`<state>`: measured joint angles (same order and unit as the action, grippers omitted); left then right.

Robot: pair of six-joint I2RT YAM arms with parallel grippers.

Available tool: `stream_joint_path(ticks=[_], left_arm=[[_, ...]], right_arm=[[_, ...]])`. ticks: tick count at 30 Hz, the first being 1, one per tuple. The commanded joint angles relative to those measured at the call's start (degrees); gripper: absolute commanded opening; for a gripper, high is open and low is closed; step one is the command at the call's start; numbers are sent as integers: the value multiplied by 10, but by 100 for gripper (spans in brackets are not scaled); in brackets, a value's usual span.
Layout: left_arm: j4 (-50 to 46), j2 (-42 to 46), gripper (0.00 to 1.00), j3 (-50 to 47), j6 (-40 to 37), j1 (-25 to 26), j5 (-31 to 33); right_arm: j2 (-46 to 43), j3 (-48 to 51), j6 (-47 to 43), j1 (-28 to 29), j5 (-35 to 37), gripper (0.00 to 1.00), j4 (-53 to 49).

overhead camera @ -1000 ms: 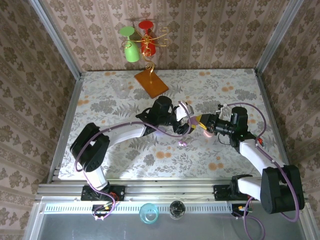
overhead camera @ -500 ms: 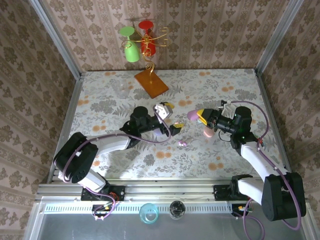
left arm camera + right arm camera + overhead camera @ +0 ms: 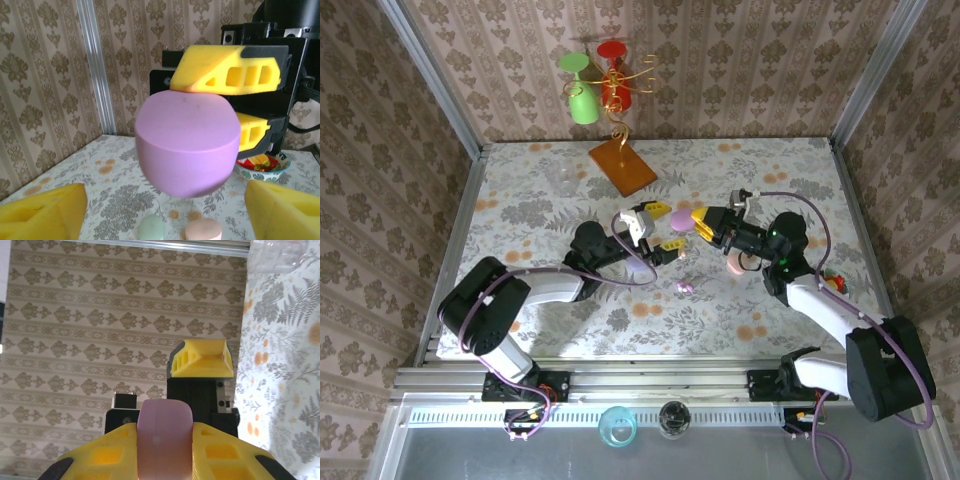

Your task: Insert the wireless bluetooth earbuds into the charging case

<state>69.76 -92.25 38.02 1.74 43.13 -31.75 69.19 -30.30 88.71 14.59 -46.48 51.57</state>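
Since half a second earlier, the right hand (image 3: 694, 219) had been carried toward 9 o'clock. The lilac charging case (image 3: 681, 220) clamped in it was thereby brought just before the left hand (image 3: 663, 230), whose fingers were spread wide. The case's long axis appeared to run 9 to 3 o'clock, rounded end toward 9. Tiny pink earbuds (image 3: 685, 287) lay on the table (image 3: 770, 170) at 6 o'clock of it, and a pink case (image 3: 733, 262) at 4 o'clock.

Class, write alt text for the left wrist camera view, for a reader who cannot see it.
A lilac pebble-shaped case hangs mid-frame, pinched by the right gripper. The left gripper is open, its yellow fingers at the bottom corners, with a pale green case and a pink case on the floral table below.
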Motion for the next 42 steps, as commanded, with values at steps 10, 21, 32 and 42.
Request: stream_joint_path(ticks=[10,21,32,42], left_arm=[[46,-8,78,24,-9,2,-10],[48,-16,66,45,30,-4,-22],[48,-31,50,56,45,-6,-33],[48,-28,51,56,43,-6,-36]], right_arm=[[44,-14,105,20,48,13,142],[65,-9,112,20,46,12,160],[81,-10,112,19,38,11,172],[78,-12,115,18,35,11,174]])
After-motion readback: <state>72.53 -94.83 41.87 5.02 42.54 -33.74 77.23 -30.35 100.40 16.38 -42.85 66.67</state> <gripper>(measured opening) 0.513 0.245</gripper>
